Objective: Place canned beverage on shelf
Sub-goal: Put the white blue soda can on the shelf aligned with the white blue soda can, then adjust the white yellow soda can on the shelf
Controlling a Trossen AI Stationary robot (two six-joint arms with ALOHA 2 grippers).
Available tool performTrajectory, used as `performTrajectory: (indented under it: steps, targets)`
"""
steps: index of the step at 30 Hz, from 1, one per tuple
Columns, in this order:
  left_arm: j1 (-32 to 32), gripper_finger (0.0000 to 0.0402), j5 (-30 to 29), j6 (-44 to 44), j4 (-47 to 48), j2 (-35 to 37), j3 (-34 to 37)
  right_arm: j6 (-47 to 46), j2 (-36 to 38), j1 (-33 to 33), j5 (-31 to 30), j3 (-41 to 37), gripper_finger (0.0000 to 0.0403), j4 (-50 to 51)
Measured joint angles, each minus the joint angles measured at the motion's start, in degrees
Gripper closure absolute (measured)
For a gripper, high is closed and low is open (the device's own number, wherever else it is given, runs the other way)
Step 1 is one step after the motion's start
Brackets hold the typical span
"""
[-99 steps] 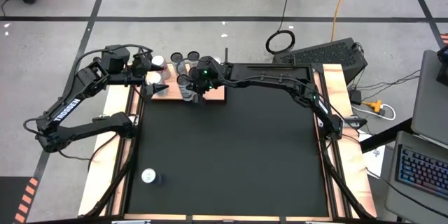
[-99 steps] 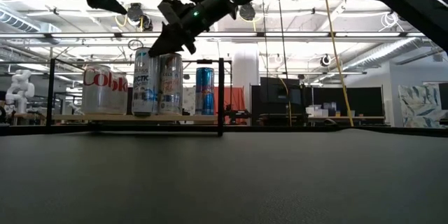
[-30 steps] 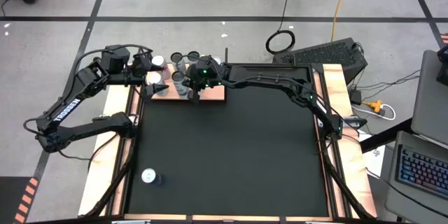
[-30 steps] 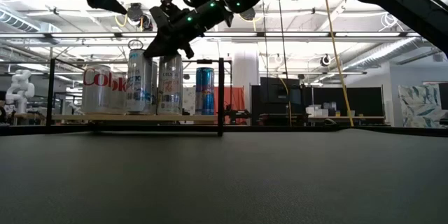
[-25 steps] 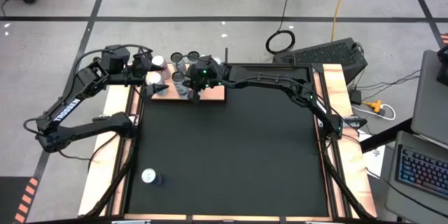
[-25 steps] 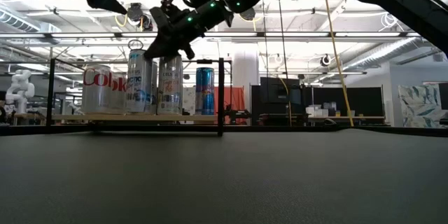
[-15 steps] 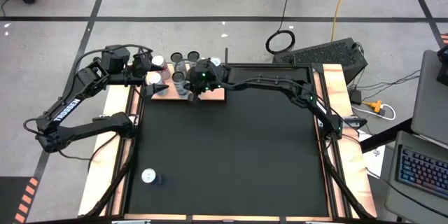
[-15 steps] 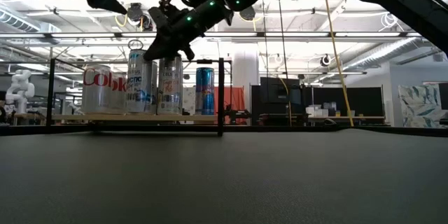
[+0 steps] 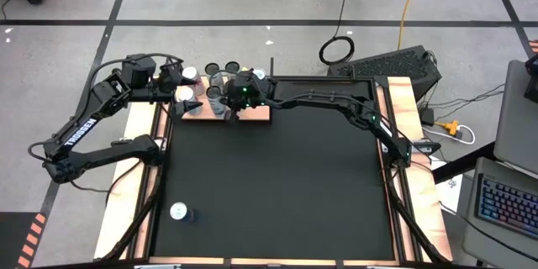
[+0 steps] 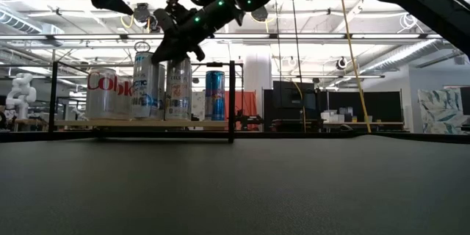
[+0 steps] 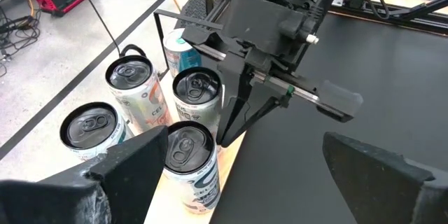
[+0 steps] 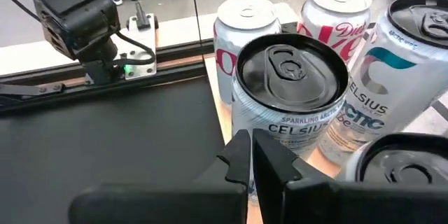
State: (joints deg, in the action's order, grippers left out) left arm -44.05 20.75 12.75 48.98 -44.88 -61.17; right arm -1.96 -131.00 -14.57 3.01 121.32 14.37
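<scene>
From above, I am seeing the shelf [image 9: 225, 110] sitting at the far left edge of the black mat [image 9: 277, 185], crowded with cans, while the near mat is lying wide open apart from one lone can [image 9: 178, 212] near the left edge. My right gripper [image 9: 229, 115] is hovering over the shelf's near edge with its fingers pinched together, holding nothing. The left gripper [image 9: 190, 98] is waiting just left of the shelf, fingers spread wide.

At table height, I am reading "Coke" lettering on a Diet Coke can [image 10: 102, 93], with two tall cans beside it and a blue can [image 10: 214, 95] farther back.

Through the left wrist camera, four can tops are clustering at the shelf's edge beside the right gripper.

The right wrist camera is showing a Celsius can [image 12: 289, 115] right ahead, labelled "SPARKLING ARCTIC".
</scene>
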Motion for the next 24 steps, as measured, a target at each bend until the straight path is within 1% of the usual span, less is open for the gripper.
performTrajectory:
  steps: [4,9,14,21,24]
  targets:
    - [0.0,0.0020,0.0,0.0,0.0,0.0,0.0,0.0,-0.2,-0.1,0.0,0.0,0.0403,-1.2]
    - [0.0,0.0020,0.0,-0.1,0.0,0.0,0.0,-0.6,-2.7,-0.4,0.2,0.1,0.0403,-3.8]
    - [0.0,0.0020,0.0,-0.2,0.0,0.0,0.0,-1.3,-4.0,-0.8,0.0,0.0,0.0403,-2.8]
    - [0.0,0.0020,0.0,-0.3,0.1,0.0,0.0,0.0,-1.2,0.8,0.2,0.0,0.0403,-3.3]
    - [0.0,0.0020,0.0,-0.3,0.5,0.0,0.0,2.1,0.3,1.4,-0.2,0.0,0.0403,-2.6]
